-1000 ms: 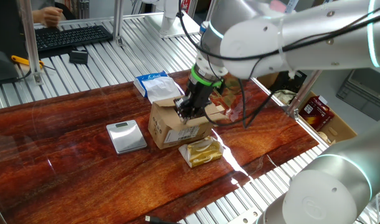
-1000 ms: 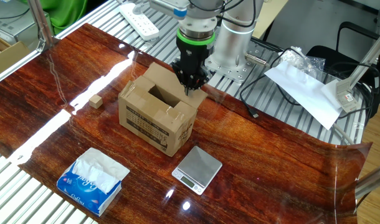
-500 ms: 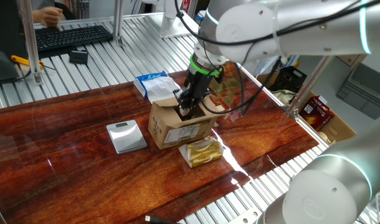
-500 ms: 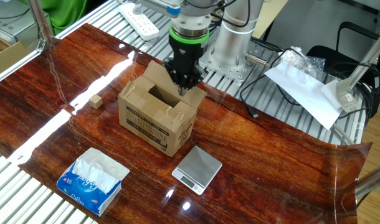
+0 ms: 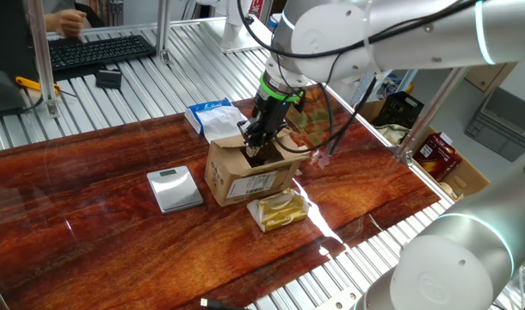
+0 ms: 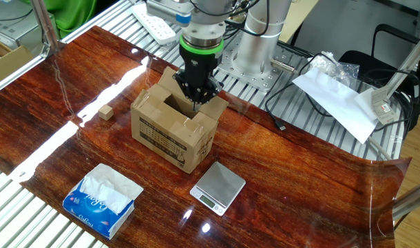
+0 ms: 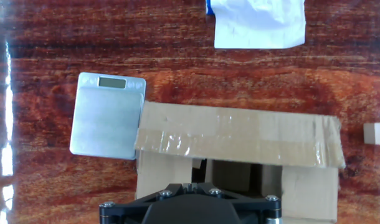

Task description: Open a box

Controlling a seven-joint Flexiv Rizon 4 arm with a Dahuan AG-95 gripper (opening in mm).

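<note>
The box (image 5: 245,176) is a brown cardboard carton with a white label on its front, standing mid-table. Its top flaps are partly raised and the inside shows dark. It also shows in the other fixed view (image 6: 170,131). In the hand view a taped flap of the box (image 7: 240,140) lies spread below the camera. My gripper (image 5: 256,155) hangs straight down over the box's opening, and its fingertips sit at the rim by the far flap in the other fixed view (image 6: 194,105). The fingers look pressed together. Their tips are hidden in the hand view.
A silver scale (image 5: 174,188) lies left of the box. A yellow packet (image 5: 278,209) lies in front of it, a blue-and-white tissue packet (image 5: 213,116) behind it. A small wooden block (image 6: 106,111) sits on the far side. A keyboard (image 5: 99,47) is beyond the table.
My gripper has moved from the box's outer flap sideways to over the opening. The box has stayed in place.
</note>
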